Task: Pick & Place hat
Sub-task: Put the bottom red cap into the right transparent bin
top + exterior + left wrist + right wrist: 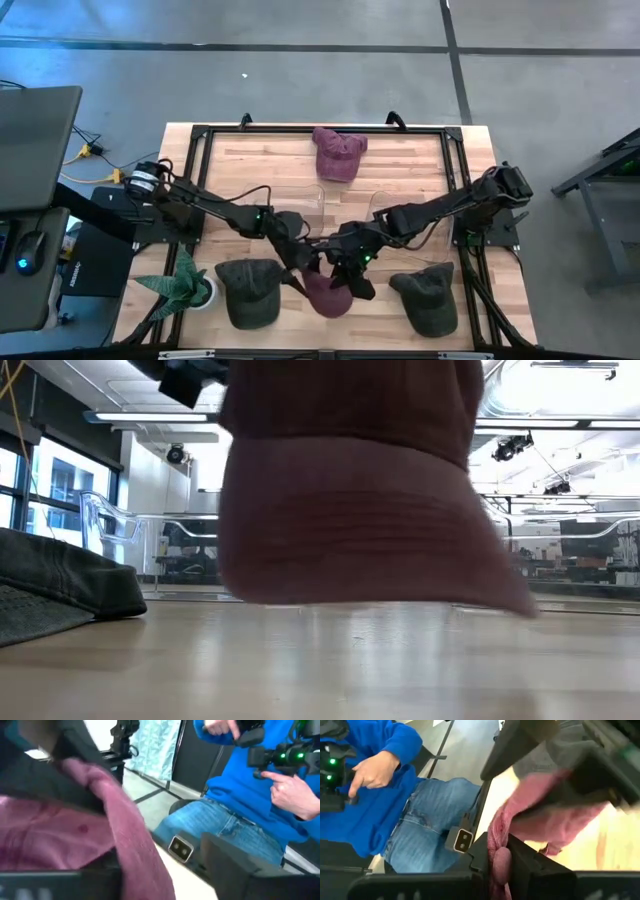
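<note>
A maroon hat (328, 295) hangs between both grippers over the table's near middle and fills the low view (350, 510). My left gripper (303, 268) is at the hat's left side, closing on it. My right gripper (350, 272) is at its right side, shut on it. A second maroon hat (340, 155) lies at the far middle. One dark hat (248, 290) lies near left and another dark hat (428, 295) near right, both flat on the wood. My left gripper is closing on the maroon hat's cloth at its left edge (112, 805) between the two fingers, slanting down from the table's left. The hat hangs below the fingers, its lower rim (330, 598) just above the table top. My right gripper pinches a bunched fold of the hat's cloth at its right edge (501, 862) between the two fingers, slanting down from the table's right. The rest of the hat (545, 815) spreads away toward the other arm.
A potted plant (185, 285) stands at the near left corner. A clear bin (300, 200) and another clear bin (405, 215) sit mid-table behind the arms. A person in blue (250, 785) sits beyond the near edge. Bare wood shows across the far half.
</note>
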Controlling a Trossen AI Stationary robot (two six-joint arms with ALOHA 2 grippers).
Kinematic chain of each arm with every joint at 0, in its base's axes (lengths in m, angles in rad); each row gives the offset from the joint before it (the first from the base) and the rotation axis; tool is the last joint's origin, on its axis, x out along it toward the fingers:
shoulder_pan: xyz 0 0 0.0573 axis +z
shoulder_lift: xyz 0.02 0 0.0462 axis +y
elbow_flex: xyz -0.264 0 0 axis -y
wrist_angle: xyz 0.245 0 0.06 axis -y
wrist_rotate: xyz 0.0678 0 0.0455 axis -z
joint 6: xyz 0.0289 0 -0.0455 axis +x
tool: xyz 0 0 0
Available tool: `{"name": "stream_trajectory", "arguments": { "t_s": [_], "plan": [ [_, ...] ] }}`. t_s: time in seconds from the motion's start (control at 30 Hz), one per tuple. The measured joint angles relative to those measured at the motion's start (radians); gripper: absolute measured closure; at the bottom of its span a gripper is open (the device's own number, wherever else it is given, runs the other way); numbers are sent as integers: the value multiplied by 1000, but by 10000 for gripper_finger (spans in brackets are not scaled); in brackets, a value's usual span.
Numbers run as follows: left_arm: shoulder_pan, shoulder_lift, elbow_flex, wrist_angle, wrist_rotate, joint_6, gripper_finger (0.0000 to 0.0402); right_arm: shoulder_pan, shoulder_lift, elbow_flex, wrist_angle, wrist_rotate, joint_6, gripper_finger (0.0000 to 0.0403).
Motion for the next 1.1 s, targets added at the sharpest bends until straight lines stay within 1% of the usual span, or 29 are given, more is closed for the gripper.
{"name": "stream_trajectory", "arguments": {
  "t_s": [0.17,0.2,0.23,0.33,0.4,0.47,0.53,0.6,0.67,0.77,0.87,0.9,0.97,1.03,1.1],
  "plan": [
    [1,1,-1,14,16,-33,371,26,0,0,7,11,-1,365],
    [3,1,-1,14,25,-35,385,30,0,0,8,7,0,360],
    [3,1,-1,13,30,-41,390,33,1,0,12,-3,6,353],
    [3,1,-1,0,52,-40,383,39,1,0,32,-46,51,322],
    [3,1,-2,-1,84,-37,391,43,1,0,34,-78,69,295],
    [3,-12,-2,-24,128,-37,398,51,1,0,32,-80,50,262],
    [2,-26,-2,-34,157,-34,396,62,8,0,35,-60,6,229],
    [2,-28,-2,-57,163,-21,398,75,19,0,28,-22,-58,200],
    [2,-35,-4,-111,169,-2,399,87,30,0,17,17,-133,181],
    [2,-59,-1,-142,167,20,400,105,49,0,20,107,-200,171],
    [1,-75,-6,-209,156,23,400,123,73,0,27,195,-255,173],
    [0,-79,-6,-208,157,25,400,130,79,0,23,226,-268,175],
    [0,-82,-2,-204,167,31,401,141,83,0,4,293,-272,175],
    [-7,-81,-3,-213,188,41,401,153,83,0,-43,347,-245,175],
    [-13,-81,-3,-213,187,45,401,171,83,0,-93,401,-212,174]
  ]
}}
